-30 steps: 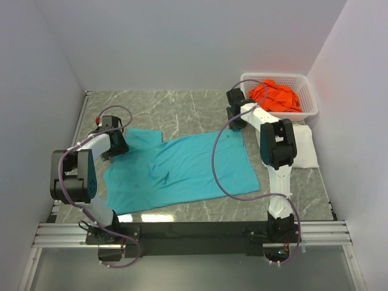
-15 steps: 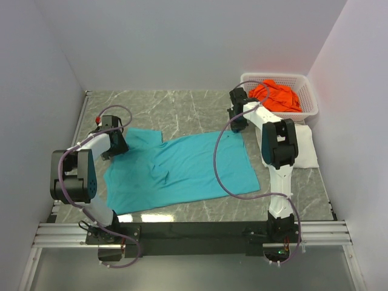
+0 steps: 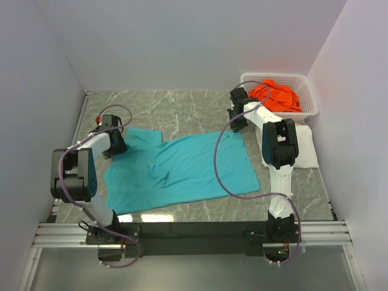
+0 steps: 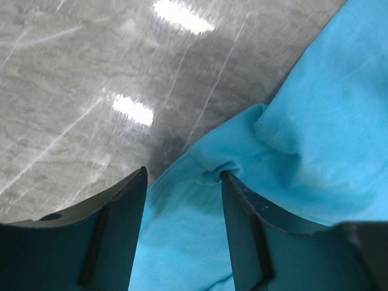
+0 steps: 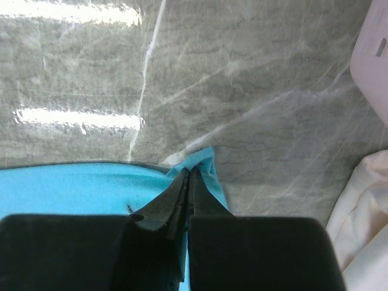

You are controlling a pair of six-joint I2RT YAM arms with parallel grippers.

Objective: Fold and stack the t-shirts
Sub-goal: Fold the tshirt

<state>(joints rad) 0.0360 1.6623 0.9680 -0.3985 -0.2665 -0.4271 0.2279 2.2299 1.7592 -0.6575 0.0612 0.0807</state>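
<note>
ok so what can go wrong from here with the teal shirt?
1. The right fingers are shut on only the very corner of the teal shirt; it may slip out on a lift.
2. The left fingers are open astride a bunched edge; closing there could catch just a wrinkle and skew the fold.
3. The right arm's cable loops over the shirt and might drag it.
</note>
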